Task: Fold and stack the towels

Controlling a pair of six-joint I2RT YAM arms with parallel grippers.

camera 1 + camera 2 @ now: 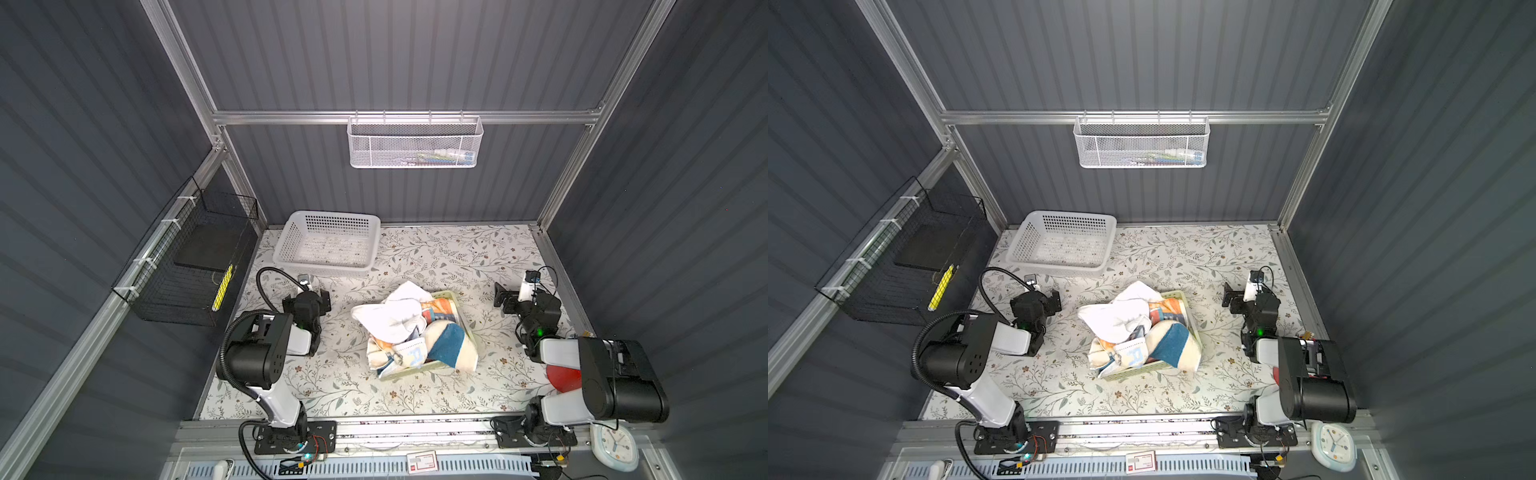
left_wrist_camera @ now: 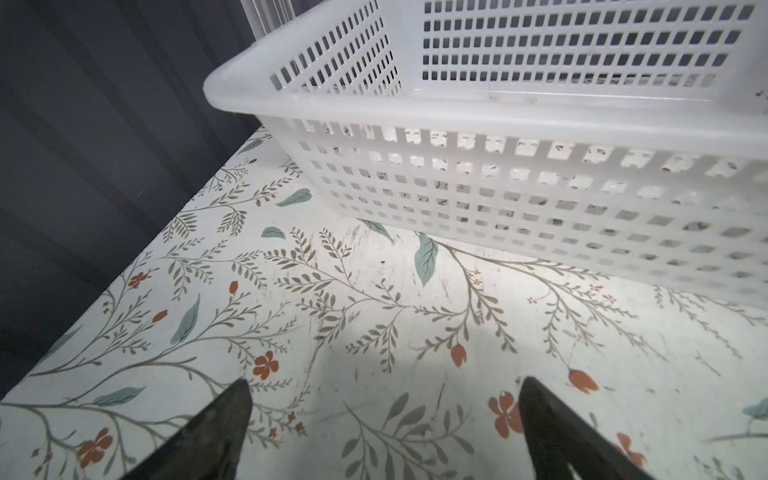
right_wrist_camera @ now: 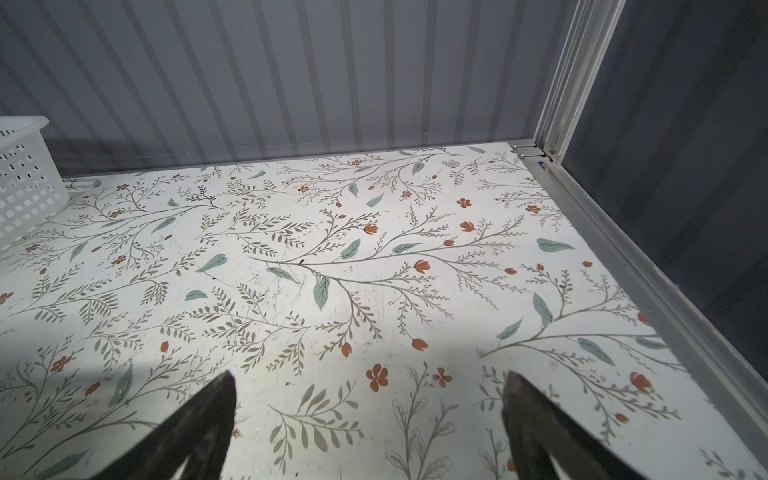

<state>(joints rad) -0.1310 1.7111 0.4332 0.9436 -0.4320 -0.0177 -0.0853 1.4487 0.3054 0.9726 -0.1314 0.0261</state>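
Observation:
The towels lie crumpled in one heap in a pale green tray (image 1: 452, 296) at the middle of the table. A white towel (image 1: 390, 316) (image 1: 1119, 316) is on top at the left. An orange and blue one (image 1: 441, 309) shows behind it. A cream one with a blue panel (image 1: 449, 344) (image 1: 1173, 343) hangs over the tray's right front. A piece with big blue letters (image 1: 412, 353) lies at the front. My left gripper (image 1: 308, 296) (image 2: 384, 390) hovers open left of the heap, facing the white basket. My right gripper (image 1: 501, 297) (image 3: 368, 382) is open right of the heap, over bare covering.
A white plastic basket (image 1: 328, 243) (image 2: 498, 116) (image 3: 25, 178) stands at the back left on the flower-patterned covering (image 1: 449, 253). A black wire basket (image 1: 195, 266) hangs on the left wall, a white mesh basket (image 1: 415, 143) on the back rail. A red disc (image 1: 563, 378) lies under the right arm.

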